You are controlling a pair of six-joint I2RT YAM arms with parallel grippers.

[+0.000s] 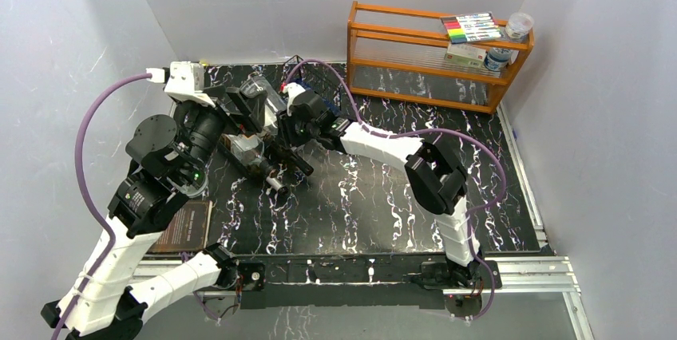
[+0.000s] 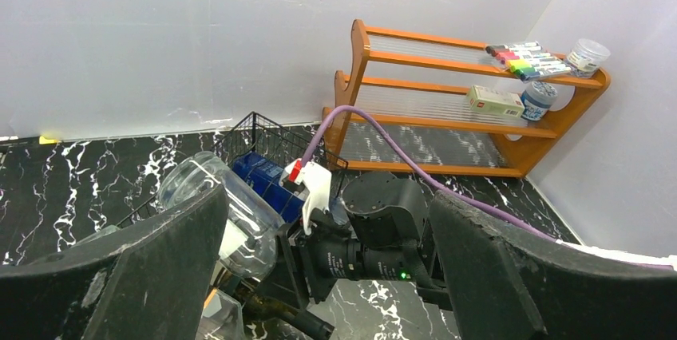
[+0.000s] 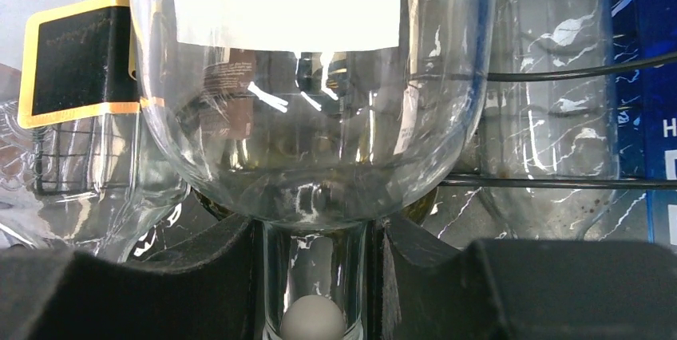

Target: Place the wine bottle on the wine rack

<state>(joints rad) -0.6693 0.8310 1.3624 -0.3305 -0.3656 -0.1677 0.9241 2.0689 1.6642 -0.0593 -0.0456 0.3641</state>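
The right gripper [image 3: 315, 272] is seen clenched on the slim neck of the clear wine bottle [image 3: 311, 140], with 1 dark pad pressed against each side of the glass. The bottle's shoulder and white-labelled body are carried ahead of the jaws, in among the thin black wires of the wine rack [image 2: 267, 136]. A second bottle with a black and yellow label [image 3: 76, 61] is seen just beside it on 1 side, and a blue item [image 3: 659, 77] behind the wires on the other. From the left wrist view the bottle is shown lying tilted at the near side of the rack, its round base turned toward the left gripper [image 2: 327, 196], whose 2 fingers are spread wide and hold nothing. Whether the bottle is fully cradled by the wires cannot be told. A dark bottle [image 1: 263, 163] is seen lying just below the grippers; its support cannot be made out. The orange wooden shelf unit [image 2: 447, 116] at the far corner of the marbled table [image 1: 383, 204] is not involved. The placing step is judged to be in hand and nearly done. Next, the bottle is probably to be eased down until its weight is taken by the rack. Only then should the jaws be released and drawn back along the neck, without the neighbouring glass being knocked.
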